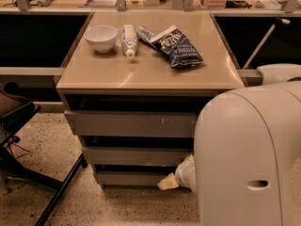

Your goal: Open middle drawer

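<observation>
The cabinet has three grey handleless drawer fronts under a tan top. The middle drawer (134,156) is the wide flat front between the scratched top front (127,124) and the smaller bottom front (124,177). It sits pushed in, with no tray showing. My gripper (168,182) has a tan tip on a white wrist. It is low at the right, in front of the bottom front and just below the middle drawer's lower right edge. My bulky white arm (247,159) hides the right ends of all three drawers.
On the cabinet top (94,74) stand a white bowl (100,37), a white tube (128,40) and a dark blue snack bag (176,45). A black chair base (28,149) stands on the speckled floor at the left. Dark counters flank the cabinet.
</observation>
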Robot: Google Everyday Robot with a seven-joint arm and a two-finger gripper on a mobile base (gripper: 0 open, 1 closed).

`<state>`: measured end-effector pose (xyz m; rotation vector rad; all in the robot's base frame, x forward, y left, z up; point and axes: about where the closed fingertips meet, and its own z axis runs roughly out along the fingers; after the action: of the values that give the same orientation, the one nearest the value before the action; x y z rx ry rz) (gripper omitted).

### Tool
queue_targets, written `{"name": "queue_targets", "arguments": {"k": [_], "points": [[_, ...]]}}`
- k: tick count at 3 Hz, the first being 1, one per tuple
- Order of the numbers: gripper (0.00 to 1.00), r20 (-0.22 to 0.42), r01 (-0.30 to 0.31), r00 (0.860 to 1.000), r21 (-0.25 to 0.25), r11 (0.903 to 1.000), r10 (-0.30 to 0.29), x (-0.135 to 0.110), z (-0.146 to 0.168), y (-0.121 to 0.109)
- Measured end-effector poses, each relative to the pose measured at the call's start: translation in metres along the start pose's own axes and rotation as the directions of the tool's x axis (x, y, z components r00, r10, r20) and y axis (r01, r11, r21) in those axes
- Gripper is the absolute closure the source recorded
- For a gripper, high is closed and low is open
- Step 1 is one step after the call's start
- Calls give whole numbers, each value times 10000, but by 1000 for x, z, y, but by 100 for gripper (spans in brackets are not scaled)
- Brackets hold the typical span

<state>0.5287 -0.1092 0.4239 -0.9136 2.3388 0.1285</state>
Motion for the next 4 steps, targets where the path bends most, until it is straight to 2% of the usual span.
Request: {"name": "queue_targets", "arguments": {"k": [1, 2, 3, 4], "points": [[0, 297, 197, 9994, 119, 9997, -201, -11, 5, -2], [0, 1479, 700, 9856, 810, 9943, -814, -49, -8, -15], [0, 1912, 689, 9775, 1088, 9917, -889, -61, -10, -21], [0, 1911, 688, 9775, 1088, 9917, -888, -61, -10, -21]]}}
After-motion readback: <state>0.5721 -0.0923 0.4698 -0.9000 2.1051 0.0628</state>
